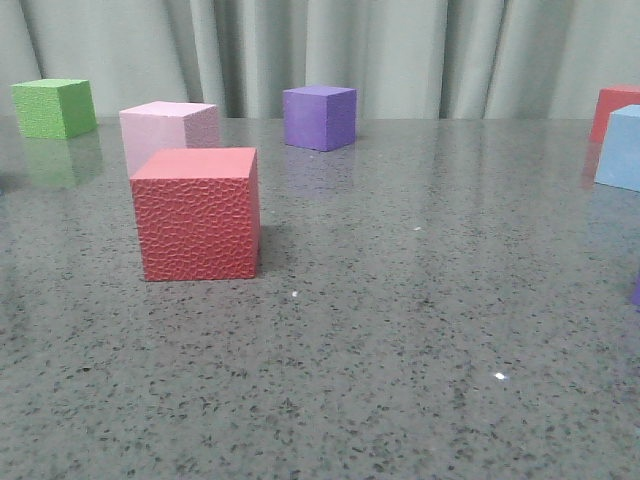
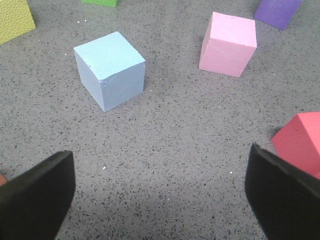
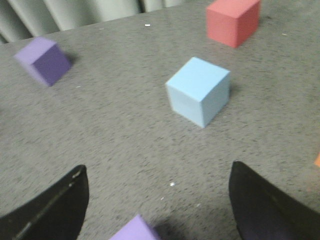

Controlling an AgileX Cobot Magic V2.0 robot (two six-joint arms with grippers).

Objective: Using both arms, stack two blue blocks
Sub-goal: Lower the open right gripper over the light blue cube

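- Blue blocks first: one blue block [image 2: 110, 70] sits on the speckled grey table [image 2: 175, 150] in the left wrist view, standing flat on its own, out ahead of the left gripper [image 2: 160, 195] and not touching anything.
- The other blue block [image 3: 198, 90] shows up in the right wrist view, also flat on the table by itself, ahead of the right gripper [image 3: 160, 210]. In the front view it's only a sliver at the far right edge [image 1: 622, 148], just in front of a red cube that's cut off too.
- So the two are well apart, nothing stacked yet.
- Left gripper: fingers [image 2: 37, 200] spread wide, nothing between them, just bare table.
- Right gripper: fingers [image 3: 267, 210] also spread wide. A lilac cube corner [image 3: 135, 231] pokes in low between them, but I can't tell if anything's touching it.
- Other stuff near the left block: a pink cube [image 2: 228, 44], a red cube [image 2: 300, 142] close to one finger, a yellow-green cube [image 2: 15, 20] at the edge.
- Front view has a big textured red cube [image 1: 197, 213] with the pink one right behind it, a green cube [image 1: 54, 107] far left and a purple cube [image 1: 319, 117] toward the curtain [image 1: 400, 50].
- Right wrist view is a bit blurry; there's a purple cube [image 3: 43, 61] and a red one [image 3: 233, 21] around the block.
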